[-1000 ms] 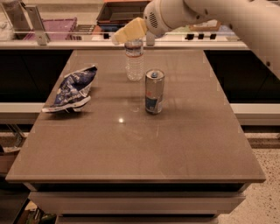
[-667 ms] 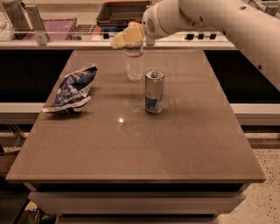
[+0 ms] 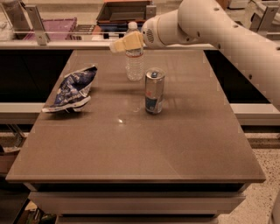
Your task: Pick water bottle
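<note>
The water bottle (image 3: 134, 61) is clear ribbed plastic with a white cap and a label band. It stands upright at the back middle of the brown table (image 3: 131, 144). My gripper (image 3: 119, 45), pale yellow on a white arm reaching in from the upper right, is at the bottle's neck and shoulder. It overlaps the bottle's upper part in the camera view and points left. A silver-blue drink can (image 3: 154, 90) stands just in front and to the right of the bottle.
A crumpled blue and white chip bag (image 3: 71, 89) lies at the left of the table. Behind the table is a counter with a purple bin (image 3: 57, 27) and a dark tray (image 3: 124, 12). My white arm (image 3: 227, 30) spans the upper right.
My gripper has come down and a little to the left, from above the bottle's cap to its neck. The bottle, the can and the bag have not moved.
</note>
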Motion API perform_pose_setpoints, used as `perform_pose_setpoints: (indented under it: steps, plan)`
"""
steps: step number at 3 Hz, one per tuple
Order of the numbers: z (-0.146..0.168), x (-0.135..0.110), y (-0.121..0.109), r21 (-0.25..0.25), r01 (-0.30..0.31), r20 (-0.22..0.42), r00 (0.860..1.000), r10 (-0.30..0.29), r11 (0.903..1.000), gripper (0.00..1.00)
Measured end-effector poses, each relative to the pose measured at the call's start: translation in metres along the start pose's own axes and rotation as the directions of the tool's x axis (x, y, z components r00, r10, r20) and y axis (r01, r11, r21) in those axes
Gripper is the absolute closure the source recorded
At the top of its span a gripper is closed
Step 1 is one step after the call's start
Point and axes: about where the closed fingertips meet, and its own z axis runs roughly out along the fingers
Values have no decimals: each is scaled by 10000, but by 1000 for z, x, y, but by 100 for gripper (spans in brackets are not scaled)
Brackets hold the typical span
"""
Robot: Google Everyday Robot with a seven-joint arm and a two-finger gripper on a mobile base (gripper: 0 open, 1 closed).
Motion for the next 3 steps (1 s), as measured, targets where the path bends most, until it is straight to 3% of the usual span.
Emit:
perform_pose_setpoints:
  steps: [1,3]
  plan:
    - [2,1,2,-42,4,-9,10000,-4,10000,17]
    - [6,1,5,-112,17,-28,10000,-17,9999,63]
